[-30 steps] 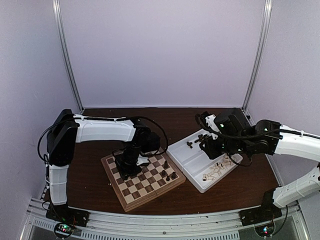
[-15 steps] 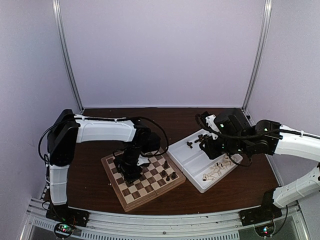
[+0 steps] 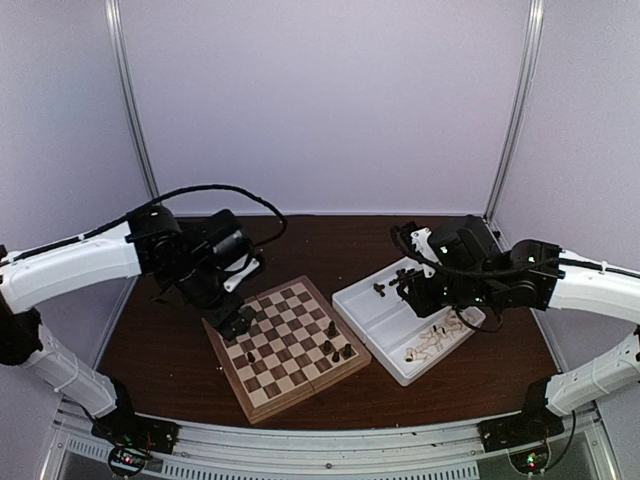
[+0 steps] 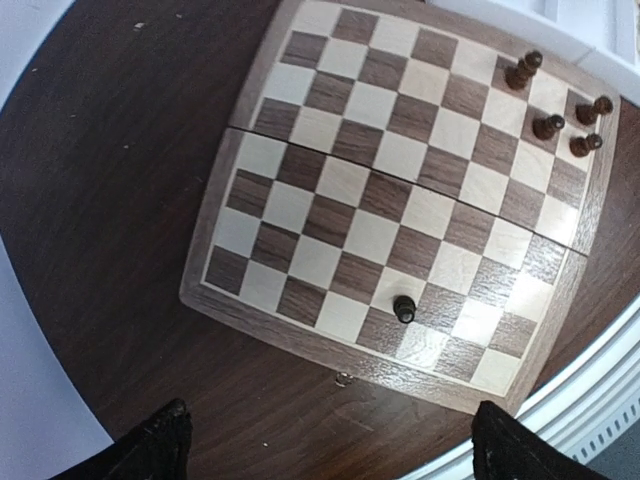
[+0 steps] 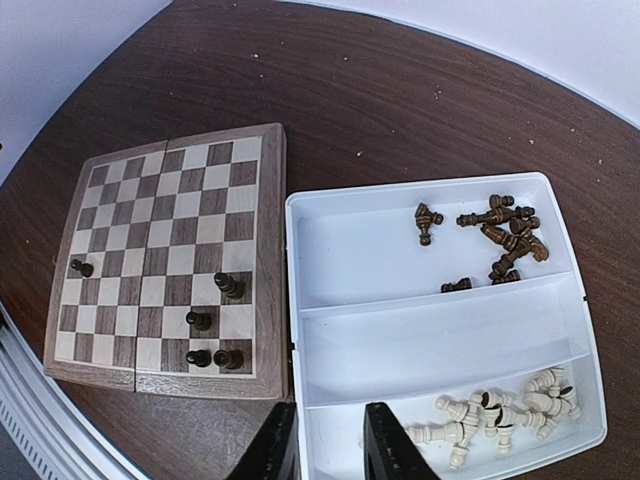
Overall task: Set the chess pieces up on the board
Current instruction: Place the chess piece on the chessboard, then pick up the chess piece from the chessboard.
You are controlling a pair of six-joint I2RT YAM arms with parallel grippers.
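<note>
The board [image 3: 290, 330] lies left of centre on the table. A lone dark chess piece [image 4: 404, 309] stands on a square near its left edge, also visible from above [image 3: 250, 356]. Several dark chess pieces [image 4: 548, 125] stand grouped at the board's right end [image 3: 335, 348]. My left gripper [image 3: 238, 320] hangs above the board's left corner, open and empty, with its fingertips [image 4: 165, 440] far apart. My right gripper [image 5: 330, 445] hovers over the white tray [image 5: 440, 305]. Its jaws stand a narrow gap apart with nothing between them.
The tray [image 3: 368, 318] sits right of the board, almost touching it. Its far compartment holds loose dark pieces [image 5: 495, 235], its near one holds cream pieces [image 5: 500, 415], and its middle one holds nothing. Dark tabletop [image 4: 120, 230] surrounds the board, and a metal rail runs along the near edge.
My left gripper opened, left a dark piece standing near the board's left edge, then rose and drew back to the left. The right arm stayed still.
</note>
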